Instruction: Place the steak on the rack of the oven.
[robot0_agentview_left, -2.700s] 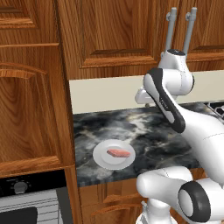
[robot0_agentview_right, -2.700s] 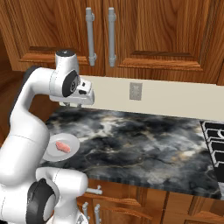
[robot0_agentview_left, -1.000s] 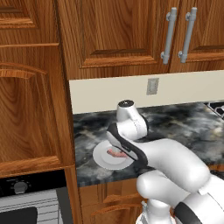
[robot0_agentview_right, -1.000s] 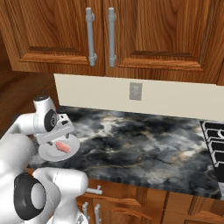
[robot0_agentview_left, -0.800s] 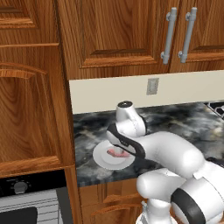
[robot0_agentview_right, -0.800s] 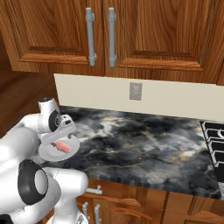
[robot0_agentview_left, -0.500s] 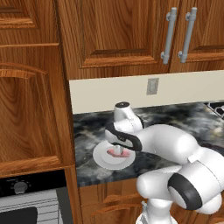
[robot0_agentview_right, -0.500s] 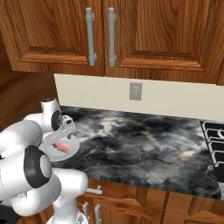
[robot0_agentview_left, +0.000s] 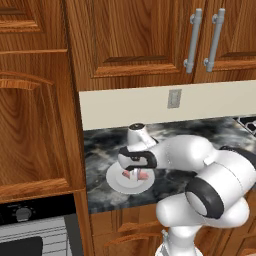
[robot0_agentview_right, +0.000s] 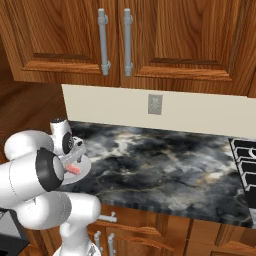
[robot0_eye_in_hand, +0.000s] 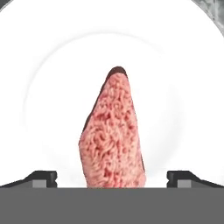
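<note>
The steak (robot0_eye_in_hand: 114, 131), a pinkish-red slab, lies on a round white plate (robot0_eye_in_hand: 48, 87) at the left end of the dark marble counter (robot0_agentview_left: 100, 155). My gripper (robot0_eye_in_hand: 113, 177) is open and low over the plate, one dark fingertip (robot0_eye_in_hand: 41, 177) on each side of the steak with gaps between. From the left base view the gripper (robot0_agentview_left: 134, 172) points down onto the plate (robot0_agentview_left: 117, 181), the steak (robot0_agentview_left: 143, 175) peeking out beside it. The steak (robot0_agentview_right: 74, 170) also shows under the hand from the right. The oven (robot0_agentview_left: 35, 235) sits low left in the wood cabinetry, with a black panel and knob (robot0_agentview_left: 22, 214).
Upper wooden cabinets with silver handles (robot0_agentview_left: 193, 37) hang above the counter. A wall outlet (robot0_agentview_right: 154, 104) sits on the cream backsplash. Stove burners (robot0_agentview_right: 245, 165) lie at the counter's right end. A tall wood cabinet (robot0_agentview_left: 35, 115) stands above the oven.
The arm has swung down from up near the upper cabinets to the plate. Over the last second the hand sank lower, fingers now straddling the steak.
</note>
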